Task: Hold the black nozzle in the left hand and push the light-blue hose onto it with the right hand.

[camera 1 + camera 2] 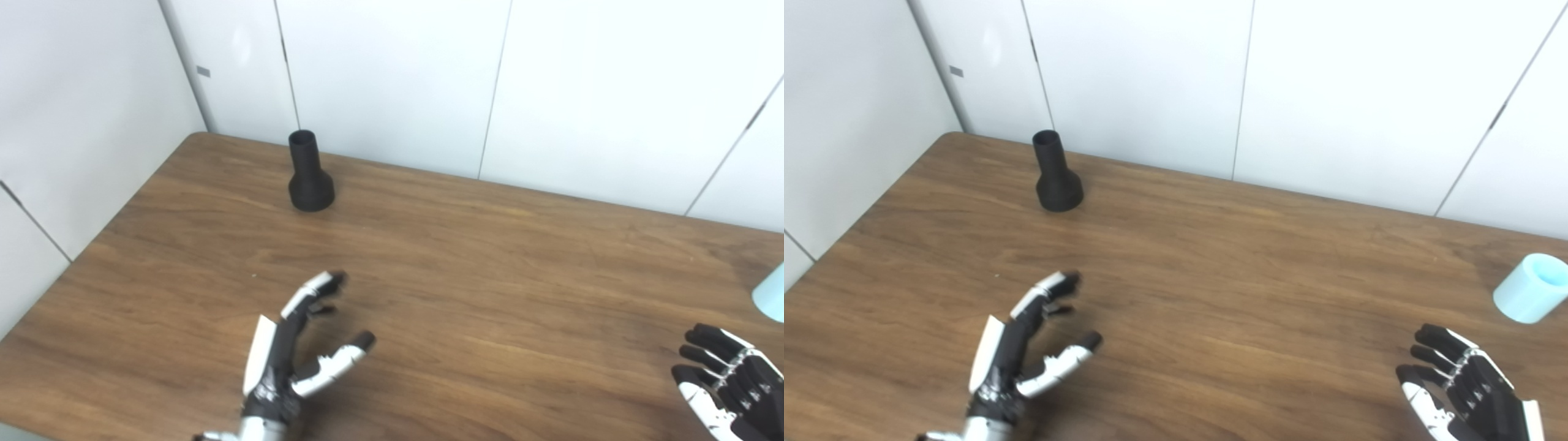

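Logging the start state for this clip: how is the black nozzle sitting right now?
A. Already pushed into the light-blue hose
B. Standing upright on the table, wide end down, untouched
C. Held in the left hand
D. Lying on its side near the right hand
B: the black nozzle stands on its wide base at the far left of the table, well beyond the open left hand and far from the light-blue hose.
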Controlling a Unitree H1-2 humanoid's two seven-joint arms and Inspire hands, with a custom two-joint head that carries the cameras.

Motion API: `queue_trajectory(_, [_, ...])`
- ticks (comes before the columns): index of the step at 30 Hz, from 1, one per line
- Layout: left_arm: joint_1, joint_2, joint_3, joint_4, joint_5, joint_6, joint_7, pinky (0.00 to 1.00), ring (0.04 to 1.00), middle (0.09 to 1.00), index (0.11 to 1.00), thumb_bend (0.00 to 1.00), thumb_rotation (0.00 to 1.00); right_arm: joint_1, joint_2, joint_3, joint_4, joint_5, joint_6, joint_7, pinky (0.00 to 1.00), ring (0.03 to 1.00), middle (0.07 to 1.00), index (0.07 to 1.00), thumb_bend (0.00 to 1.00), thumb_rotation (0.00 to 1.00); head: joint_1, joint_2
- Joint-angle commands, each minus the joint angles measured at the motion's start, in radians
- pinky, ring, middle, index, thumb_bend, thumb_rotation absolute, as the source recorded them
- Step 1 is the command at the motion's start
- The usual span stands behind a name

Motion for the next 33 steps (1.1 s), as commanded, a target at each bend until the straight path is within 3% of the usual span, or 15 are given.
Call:
queue_trajectory(1, [-0.054, -0.004, 0.04, -0.022, 0.006, 0.016, -0.007, 0.83, 0.882, 0.892, 0.891, 0.84, 0.36, 0.039, -0.038, -0.009, -0.002, 0.008, -0.062, 0.005, 0.62, 0.696, 0.712, 0.676, 0.2, 0.0, 0.002, 0.0])
queue_trajectory(5, [-0.116, 0.05, 0.128, -0.057, 0.058, 0.096, -0.039, 0.77, 0.861, 0.898, 0.892, 0.84, 0.39, 0.04, -0.044, -0.009, 0.015, -0.015, -0.093, 0.005, 0.62, 0.697, 0.708, 0.68, 0.19, 0.0, 0.012, -0.002])
queue_trajectory(8, [-0.169, 0.071, 0.183, -0.054, 0.061, 0.13, -0.054, 0.8, 0.875, 0.907, 0.908, 0.85, 0.36, 0.039, -0.047, -0.005, 0.011, -0.093, -0.071, -0.013, 0.59, 0.676, 0.693, 0.662, 0.19, 0.02, 0.021, -0.003])
queue_trajectory(15, [-0.294, 0.117, 0.258, -0.006, 0.063, 0.182, -0.082, 0.81, 0.886, 0.915, 0.937, 0.87, 0.34, 0.035, -0.038, -0.006, 0.006, -0.12, -0.047, -0.015, 0.59, 0.68, 0.702, 0.659, 0.19, 0.0, 0.027, -0.017])
queue_trajectory(18, [-0.346, 0.14, 0.267, 0.031, 0.071, 0.197, -0.098, 0.8, 0.888, 0.917, 0.962, 0.94, 0.41, 0.031, -0.035, -0.005, 0.014, -0.121, -0.054, -0.016, 0.58, 0.674, 0.698, 0.658, 0.19, 0.0, 0.03, -0.021])
queue_trajectory(21, [-0.39, 0.166, 0.258, 0.057, 0.098, 0.265, -0.13, 0.84, 0.91, 0.937, 0.992, 0.99, 0.5, 0.026, -0.034, -0.004, 0.027, -0.117, -0.069, -0.017, 0.58, 0.67, 0.693, 0.654, 0.18, 0.0, 0.036, -0.028])
queue_trajectory(25, [-0.45, 0.207, 0.26, 0.128, 0.095, 0.297, -0.157, 0.88, 0.946, 0.968, 1.0, 1.0, 0.52, 0.017, -0.031, -0.003, 0.041, -0.118, -0.069, -0.022, 0.57, 0.667, 0.694, 0.652, 0.18, 0.0, 0.038, -0.036])
queue_trajectory(27, [-0.473, 0.229, 0.251, 0.142, 0.111, 0.356, -0.189, 0.9, 0.97, 0.988, 1.0, 1.0, 0.56, 0.012, -0.031, -0.002, 0.045, -0.119, -0.063, -0.021, 0.57, 0.67, 0.696, 0.655, 0.18, 0.04, 0.038, -0.045])
queue_trajectory(31, [-0.505, 0.254, 0.234, 0.15, 0.126, 0.468, -0.239, 0.83, 0.957, 1.0, 1.0, 1.0, 0.6, 0.003, -0.035, -0.002, 0.057, -0.122, -0.066, -0.025, 0.56, 0.662, 0.689, 0.649, 0.19, 0.12, 0.04, -0.051])
queue_trajectory(33, [-0.52, 0.26, 0.235, 0.178, 0.107, 0.474, -0.249, 0.8, 0.942, 1.0, 1.0, 1.0, 0.58, -0.002, -0.035, -0.002, 0.06, -0.125, -0.056, -0.026, 0.55, 0.657, 0.687, 0.646, 0.19, 0.14, 0.043, -0.061])
